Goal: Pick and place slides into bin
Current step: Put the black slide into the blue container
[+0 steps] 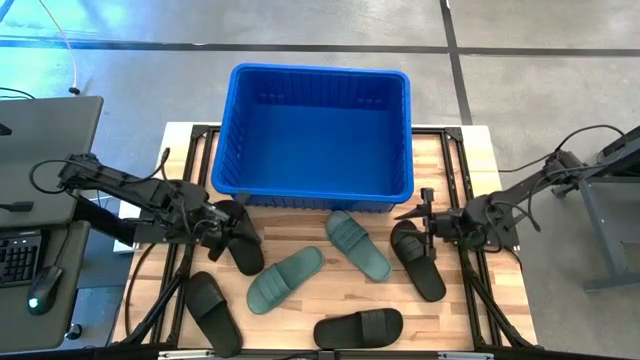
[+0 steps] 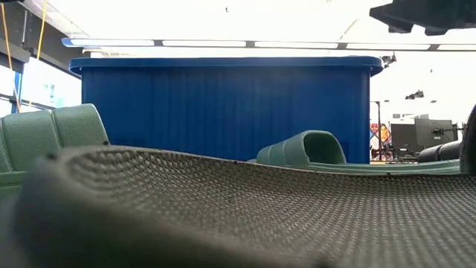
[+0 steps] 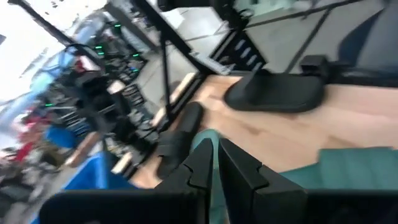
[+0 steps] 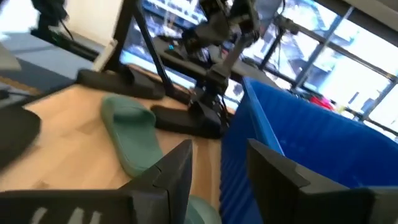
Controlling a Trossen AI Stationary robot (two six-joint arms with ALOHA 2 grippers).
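Note:
The blue bin [image 1: 320,130] stands at the table's far middle and holds no slides. Several slides lie on the wood in front of it. Two are green [image 1: 285,278] [image 1: 357,245]. The black ones are at the left [image 1: 238,238], near left [image 1: 213,312], near middle [image 1: 358,327] and right [image 1: 415,258]. My left gripper [image 1: 215,222] [image 3: 214,168] is shut, over the left black slide's left edge. My right gripper [image 1: 415,212] [image 4: 221,171] is open and empty, by the bin's near right corner and above the right black slide. My left gripper is shut beside, on or above the left black slide [image 1: 238,238]. I cannot tell whether it touches the slide: nothing shows between its fingers [image 3: 239,171] in the left wrist view.
The bin's near wall [image 4: 292,143] stands close ahead of my right gripper. The near black slide's sole [image 2: 238,216] fills the foreground of the low view, with the green slides [image 2: 305,149] behind it. Black frame rails [image 1: 195,150] run along the table's sides.

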